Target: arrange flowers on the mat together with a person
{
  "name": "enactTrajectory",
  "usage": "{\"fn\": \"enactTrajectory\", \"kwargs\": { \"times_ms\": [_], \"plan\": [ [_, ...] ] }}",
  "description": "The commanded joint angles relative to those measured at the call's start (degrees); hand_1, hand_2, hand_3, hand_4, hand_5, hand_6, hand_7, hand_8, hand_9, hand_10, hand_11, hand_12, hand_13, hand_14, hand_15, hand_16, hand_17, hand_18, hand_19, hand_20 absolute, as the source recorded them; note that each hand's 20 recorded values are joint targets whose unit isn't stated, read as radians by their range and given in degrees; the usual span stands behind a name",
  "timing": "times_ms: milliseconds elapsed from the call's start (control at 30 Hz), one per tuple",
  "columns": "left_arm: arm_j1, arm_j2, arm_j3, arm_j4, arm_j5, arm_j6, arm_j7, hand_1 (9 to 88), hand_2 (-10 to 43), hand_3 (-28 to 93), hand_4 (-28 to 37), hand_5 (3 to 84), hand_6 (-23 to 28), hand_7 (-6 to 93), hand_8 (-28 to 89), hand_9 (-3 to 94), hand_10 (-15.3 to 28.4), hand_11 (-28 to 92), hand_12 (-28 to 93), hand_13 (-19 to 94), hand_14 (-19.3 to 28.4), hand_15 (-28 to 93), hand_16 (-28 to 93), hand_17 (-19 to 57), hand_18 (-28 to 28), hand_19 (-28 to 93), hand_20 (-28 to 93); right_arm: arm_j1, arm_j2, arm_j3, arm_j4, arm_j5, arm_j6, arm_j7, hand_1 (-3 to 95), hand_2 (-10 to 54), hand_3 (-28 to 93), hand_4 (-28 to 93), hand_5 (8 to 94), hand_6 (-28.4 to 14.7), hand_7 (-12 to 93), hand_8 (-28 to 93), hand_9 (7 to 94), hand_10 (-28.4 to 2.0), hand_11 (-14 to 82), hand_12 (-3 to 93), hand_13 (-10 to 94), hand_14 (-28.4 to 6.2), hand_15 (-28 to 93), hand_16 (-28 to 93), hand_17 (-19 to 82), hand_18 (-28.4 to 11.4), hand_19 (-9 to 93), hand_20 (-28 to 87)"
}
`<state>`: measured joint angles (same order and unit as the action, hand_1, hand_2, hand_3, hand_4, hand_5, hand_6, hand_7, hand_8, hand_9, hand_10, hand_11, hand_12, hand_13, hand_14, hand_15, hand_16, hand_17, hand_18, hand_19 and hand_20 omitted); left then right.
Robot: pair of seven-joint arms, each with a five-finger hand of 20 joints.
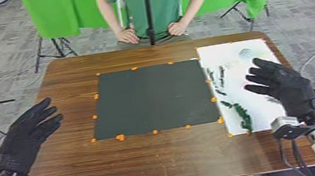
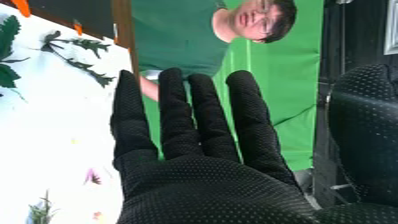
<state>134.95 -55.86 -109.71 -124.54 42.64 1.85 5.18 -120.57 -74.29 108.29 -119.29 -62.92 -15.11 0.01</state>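
Right hand [image 1: 289, 87]: above the white sheet [image 1: 221, 55] and the table's right side, fingers straight and slightly fanned, thumb held apart, pinching nothing.
Left hand [image 1: 23, 137]: at the table's left edge, fingers loose and a little apart, gripping nothing.
Dark leafy sprig [image 1: 243, 116]: lying on the sheet's near part. I'd worry about its leaves folding under my glove if I come down flat rather than pinch the stem.
Thin sprigs [image 1: 217, 81]: farther off, along the sheet's left side. They lie so close that one pick could drag a neighbour.
Pink flower [image 2: 92, 176]: on the sheet; it seems light and delicate, so a hard pinch could crush it.
Grey mat [image 1: 153, 98]: mid-table, the sheet bordering its right side. A low carry might catch a stem on the orange tape [image 1: 120, 137] there.
Brown table [image 1: 156, 162]: bare wood near the mat gives me room to swing; on the right little is left beyond the sheet, so a nudged stem could drop off.
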Motion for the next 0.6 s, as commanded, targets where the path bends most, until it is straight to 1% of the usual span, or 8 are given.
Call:
{"fn": "enactTrajectory", "kwargs": {
  "times_ms": [33, 200, 233, 267, 300, 367, 500, 600],
  "plan": [
    [0.6, -0.43, -0.2, 0.15, -0.04, -0.88, -0.42, 28.6, -1.3, 69, -24.7, 33.3, 4.9, 17.4, -9, 29.2, 12.1, 19, 18, 25, 15.7, 31, 0, -6.3, 22.0, 47, 8, -1.1, -0.4, 0.1, -0.4, -0.2, 0.1, -0.6, 17.8, 1.0, 83, -23, 37.5, -3.8, 15, -8, 38.7, -14.0, 5.1, 23.0, 34, -12.1, 8, 33, 13, -20.2, 34, 22],
    [0.8, -0.37, -0.17, 0.08, -0.02, -0.89, -0.45, 28.5, -1.4, 69, -24.7, 33.3, 4.9, 17.4, -9, 29.2, 12.1, 19, 18, 25, 15.7, 31, 0, -6.4, 22.0, 47, 8, -1.0, 0.0, -0.6, -0.4, -0.3, 0.7, -0.6, 17.8, 1.0, 83, -23, 37.5, -3.8, 15, -8, 38.7, -14.1, 5.0, 23.0, 34, -12.1, 8, 33, 13, -20.2, 34, 22],
    [0.6, -0.42, -0.16, 0.28, 0.01, -1.14, -0.38, 28.5, -1.4, 69, -24.8, 33.3, 4.9, 17.4, -9, 29.1, 12.1, 19, 18, 25, 15.7, 31, 0, -6.4, 22.0, 47, 8, -0.9, 0.1, -0.9, -0.4, -0.3, 1.0, -0.8, 17.8, 1.0, 83, -23, 37.5, -3.8, 15, -8, 38.7, -14.1, 5.1, 23.0, 34, -12.1, 8, 33, 13, -20.2, 34, 22],
    [0.9, -0.5, -0.28, 0.01, -0.02, -0.9, -0.58, 28.5, -1.4, 69, -24.8, 33.3, 4.9, 17.5, -9, 29.1, 12.1, 19, 18, 25, 15.7, 31, 0, -6.4, 22.0, 47, 8, -0.8, 0.2, -1.0, -0.3, -0.3, 1.0, -0.6, 17.9, 1.0, 83, -23, 37.6, -3.8, 15, -8, 38.7, -14.1, 5.1, 23.0, 34, -12.1, 8, 33, 13, -20.2, 34, 22],
    [0.7, -0.4, -0.13, 0.15, -0.01, -0.83, -0.43, 28.5, -1.4, 69, -24.8, 33.3, 4.9, 17.4, -9, 29.1, 12.0, 19, 18, 25, 15.7, 31, 0, -6.4, 22.0, 47, 8, -0.7, 0.3, -1.2, -0.3, -0.4, 1.3, -0.7, 17.9, 1.0, 83, -23, 37.6, -3.8, 15, -8, 38.6, -14.0, 5.0, 23.0, 34, -12.1, 8, 33, 13, -20.2, 34, 22],
    [0.5, -0.32, -0.03, 0.1, -0.09, -0.41, -0.85, 28.5, -1.4, 69, -24.8, 33.3, 4.9, 17.5, -9, 29.2, 12.0, 19, 18, 25, 15.7, 31, 0, -6.4, 22.0, 47, 8, -0.6, 0.4, -1.3, -0.3, -0.3, 1.6, -0.6, 17.9, 1.0, 83, -23, 37.5, -3.8, 15, -8, 38.7, -14.1, 5.0, 23.0, 34, -12.2, 8, 33, 13, -20.2, 34, 22],
    [0.5, -0.25, 0.15, 0.0, -0.13, 0.14, -0.76, 28.5, -1.4, 69, -24.8, 33.2, 4.9, 17.4, -9, 29.1, 12.0, 19, 18, 25, 15.7, 31, 0, -6.3, 22.0, 47, 8, -0.4, 0.7, -1.7, -0.4, -0.3, 2.0, -0.5, 17.8, 1.0, 83, -23, 37.5, -3.8, 15, -8, 38.7, -14.0, 4.9, 23.0, 34, -12.2, 8, 33, 13, -20.2, 34, 22],
    [0.6, -0.28, 0.2, -0.03, -0.13, 0.21, -0.69, 28.6, -1.3, 69, -24.8, 33.3, 4.9, 17.4, -9, 29.2, 12.2, 19, 18, 25, 15.7, 31, 0, -6.3, 22.0, 47, 8, -0.2, 0.9, -1.9, -0.4, -0.3, 2.4, -0.4, 17.8, 1.0, 83, -23, 37.5, -3.8, 15, -8, 38.7, -14.0, 5.0, 23.0, 34, -12.1, 8, 33, 13, -20.2, 34, 22]
  ]
}}
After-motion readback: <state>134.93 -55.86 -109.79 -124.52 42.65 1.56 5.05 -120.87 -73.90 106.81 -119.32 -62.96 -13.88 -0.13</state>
